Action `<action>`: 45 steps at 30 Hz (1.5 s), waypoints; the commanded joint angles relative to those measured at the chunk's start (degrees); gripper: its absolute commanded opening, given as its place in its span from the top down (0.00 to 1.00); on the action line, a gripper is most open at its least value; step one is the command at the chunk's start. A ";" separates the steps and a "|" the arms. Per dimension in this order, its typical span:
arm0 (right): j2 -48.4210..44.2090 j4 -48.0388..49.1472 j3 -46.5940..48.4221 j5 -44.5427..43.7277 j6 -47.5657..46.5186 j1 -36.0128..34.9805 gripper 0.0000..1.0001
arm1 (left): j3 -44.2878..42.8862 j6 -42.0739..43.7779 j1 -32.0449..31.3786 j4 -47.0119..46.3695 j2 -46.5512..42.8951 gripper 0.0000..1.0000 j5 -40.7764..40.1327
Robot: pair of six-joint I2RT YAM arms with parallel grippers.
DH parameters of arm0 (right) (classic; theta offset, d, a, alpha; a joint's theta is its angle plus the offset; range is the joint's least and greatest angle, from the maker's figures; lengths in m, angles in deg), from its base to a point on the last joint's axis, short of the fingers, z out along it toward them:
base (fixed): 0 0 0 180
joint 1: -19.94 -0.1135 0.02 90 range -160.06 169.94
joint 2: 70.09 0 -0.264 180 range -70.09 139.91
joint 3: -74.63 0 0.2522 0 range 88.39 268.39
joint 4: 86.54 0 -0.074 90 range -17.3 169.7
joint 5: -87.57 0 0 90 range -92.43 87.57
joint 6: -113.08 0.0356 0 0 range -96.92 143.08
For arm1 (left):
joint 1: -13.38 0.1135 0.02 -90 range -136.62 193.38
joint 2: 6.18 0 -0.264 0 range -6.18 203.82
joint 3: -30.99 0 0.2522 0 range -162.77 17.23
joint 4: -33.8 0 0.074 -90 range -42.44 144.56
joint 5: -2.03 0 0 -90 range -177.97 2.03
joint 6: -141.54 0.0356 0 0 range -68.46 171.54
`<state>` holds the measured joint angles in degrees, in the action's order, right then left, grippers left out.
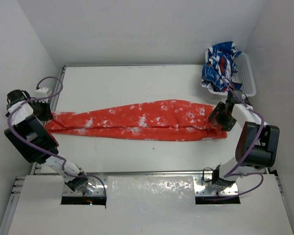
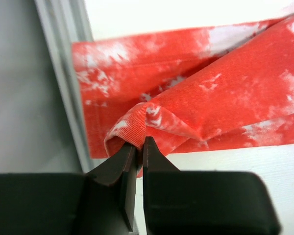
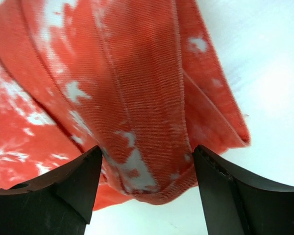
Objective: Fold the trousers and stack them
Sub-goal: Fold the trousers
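While the trousers [image 1: 137,120] lie stretched across the middle of the frame on the white tabletop [image 1: 137,81], the left end effector [image 2: 138,145] is clamped on a fold at their left end. The right end effector [image 3: 148,152] straddles their right end, fingers apart. A patterned garment [image 1: 218,63] fills a basket [image 1: 248,81] at upper right.

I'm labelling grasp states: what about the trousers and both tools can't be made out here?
1. Top view: the left tool, its tips covered by its own wrist.
2. Left wrist view: most of the trousers, cut off by the right edge.
3. Right wrist view: whether the open right tool touches the cloth; too close to judge.
4. Top view: basket contents under the patterned garment.
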<state>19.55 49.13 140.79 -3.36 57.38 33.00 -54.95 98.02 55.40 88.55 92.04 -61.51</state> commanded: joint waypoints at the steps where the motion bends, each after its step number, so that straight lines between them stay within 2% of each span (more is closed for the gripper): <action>1: -1.66 -5.36 2.53 -5.04 -0.55 0.30 0.27 | -0.15 2.04 -0.27 -2.76 -3.90 0.99 2.72; 3: -4.21 -7.04 3.58 -6.27 0.23 0.30 0.22 | -0.06 2.12 -0.27 -2.67 -4.87 0.99 2.81; 6: -8.06 -9.25 4.03 -5.05 8.28 0.30 0.20 | 0.20 2.12 -0.36 -2.50 -5.58 0.99 2.90; 11: -16.16 -0.04 -8.00 -2.14 25.35 0.21 0.19 | 0.29 2.12 -0.62 -2.15 -5.49 0.99 2.37; 12: -17.39 2.85 -10.19 -3.63 29.03 0.21 0.14 | 0.29 2.30 -0.71 -2.15 -5.58 0.99 2.20; 22: -10.64 9.47 -9.60 -7.15 33.29 -0.58 0.14 | -0.59 2.30 -0.80 -2.15 -5.93 1.00 1.76; 25: -8.45 11.49 -8.99 -10.40 31.97 -0.58 0.21 | -0.68 2.30 -0.89 -2.76 -6.28 1.00 1.84; 27: -6.60 12.63 -7.15 -12.42 29.26 -0.75 0.34 | -1.03 1.95 -0.80 -3.29 -6.19 1.00 2.28; 28: -4.50 12.46 -6.44 -13.13 28.37 -0.75 0.43 | -1.12 1.69 -0.89 -3.98 -6.11 1.00 2.46; 29: -3.70 12.11 -5.57 -14.53 26.88 -0.67 0.67 | -1.29 1.16 -0.80 -4.60 -6.10 1.00 3.15; 32: -2.72 12.72 -2.75 -15.76 21.80 -0.75 1.00 | -2.17 -1.12 -0.80 -8.81 -6.10 1.00 5.26; 35: -2.29 11.42 4.87 -16.65 15.99 -0.67 1.00 | -3.58 -3.23 -0.80 -16.53 -7.15 1.00 9.91; 36: -2.28 10.88 6.56 -17.43 14.84 -0.49 1.00 | -2.80 -4.89 -0.80 -25.09 -8.03 1.00 10.71; 40: -2.55 10.44 12.72 -17.27 10.18 0.39 1.00 | 1.08 -15.43 -0.71 -48.83 -11.29 1.00 12.39; 42: -3.16 10.18 14.12 -16.83 8.59 0.74 1.00 | -0.75 -19.39 -0.71 -51.88 -10.60 1.00 13.44; 43: -3.51 10.35 13.87 -15.35 8.50 0.91 1.00 | -1.72 -19.41 -0.80 -50.15 -10.07 1.00 14.23; 45: -4.65 10.96 11.51 -13.93 8.50 1.00 1.00 | -2.96 -14.79 -0.54 -44.89 -9.01 1.00 15.11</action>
<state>17.59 58.31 152.86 -15.91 69.12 32.58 -55.22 83.83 54.51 50.54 83.86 -49.32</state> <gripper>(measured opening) 0.030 0.042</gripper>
